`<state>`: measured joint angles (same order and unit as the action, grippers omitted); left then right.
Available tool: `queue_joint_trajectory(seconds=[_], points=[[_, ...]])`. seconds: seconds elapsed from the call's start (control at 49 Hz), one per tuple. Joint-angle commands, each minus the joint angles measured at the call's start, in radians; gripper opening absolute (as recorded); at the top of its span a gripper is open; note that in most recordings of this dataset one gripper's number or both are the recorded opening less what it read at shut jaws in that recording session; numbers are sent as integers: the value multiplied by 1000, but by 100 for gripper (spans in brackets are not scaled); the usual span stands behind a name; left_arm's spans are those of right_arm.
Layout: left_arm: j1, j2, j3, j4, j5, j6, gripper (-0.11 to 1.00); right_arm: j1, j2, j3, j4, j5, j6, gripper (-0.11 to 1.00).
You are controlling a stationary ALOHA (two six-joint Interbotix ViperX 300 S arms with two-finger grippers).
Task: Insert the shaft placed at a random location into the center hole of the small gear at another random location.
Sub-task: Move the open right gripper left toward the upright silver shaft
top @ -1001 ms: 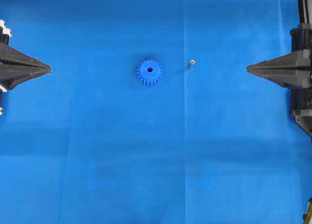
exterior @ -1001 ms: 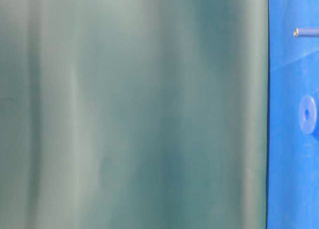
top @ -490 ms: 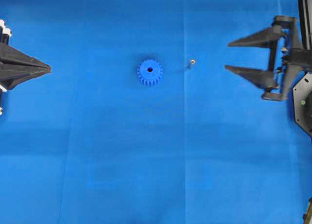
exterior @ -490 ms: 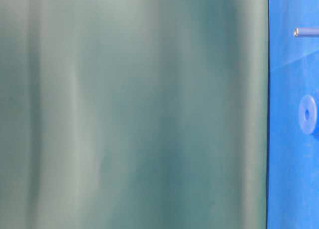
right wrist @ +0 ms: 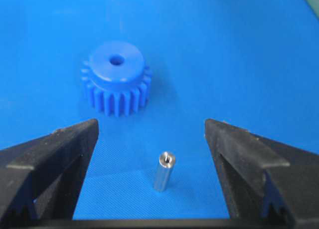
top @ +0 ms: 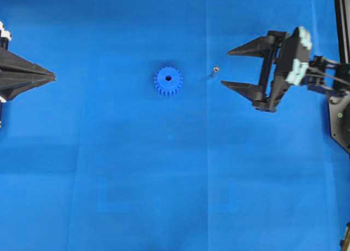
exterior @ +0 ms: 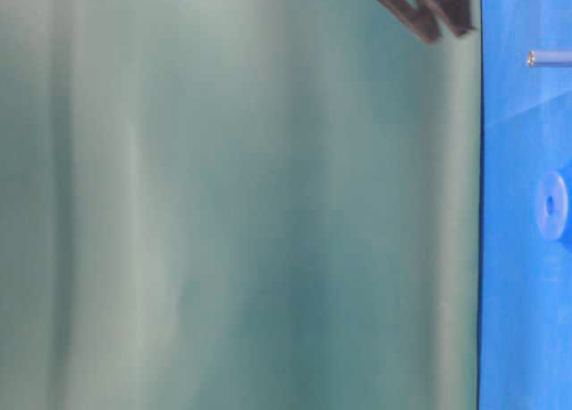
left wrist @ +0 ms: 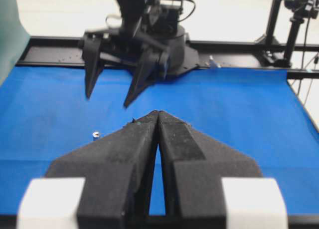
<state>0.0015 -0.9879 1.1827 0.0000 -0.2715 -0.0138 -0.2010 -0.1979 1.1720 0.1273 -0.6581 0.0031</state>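
The right pincer (top: pixel 225 68) stands wide open, gripping nothing, its tips just right of the shaft (top: pixel 215 71). Its wrist view shows the shaft (right wrist: pixel 163 171) upright on the blue table (right wrist: pixel 239 54), between the fingers (right wrist: pixel 60 149) and untouched, with the small gear (right wrist: pixel 117 77) and center hole (right wrist: pixel 117 60) beyond. The left pincer (left wrist: pixel 158 114) is closed, empty, well left of the gear overhead.

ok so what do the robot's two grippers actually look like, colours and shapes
Both are matte black. The left gripper has two wedge-shaped fingers with a rough, foam-like surface, tapering to a point, and white blocks at their bases. The right gripper has the same pointed black fingers on a black frame, with pale grey-green pieces and thin dark cables behind it.
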Motion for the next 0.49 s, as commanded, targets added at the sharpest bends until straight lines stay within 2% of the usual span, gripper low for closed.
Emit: queue_joint_trajectory(seconds=[0.0,0.306,0.47], points=[[0,2,-15,3,-5,2,0,-3,61,-25,28,-54,2,81],[0,2,-12,2,-2,2,0,-9,206,-48,95,-114,2,80],[0,0,-9,3,-2,2,0,-11,232,-55,98,-121,2,80]])
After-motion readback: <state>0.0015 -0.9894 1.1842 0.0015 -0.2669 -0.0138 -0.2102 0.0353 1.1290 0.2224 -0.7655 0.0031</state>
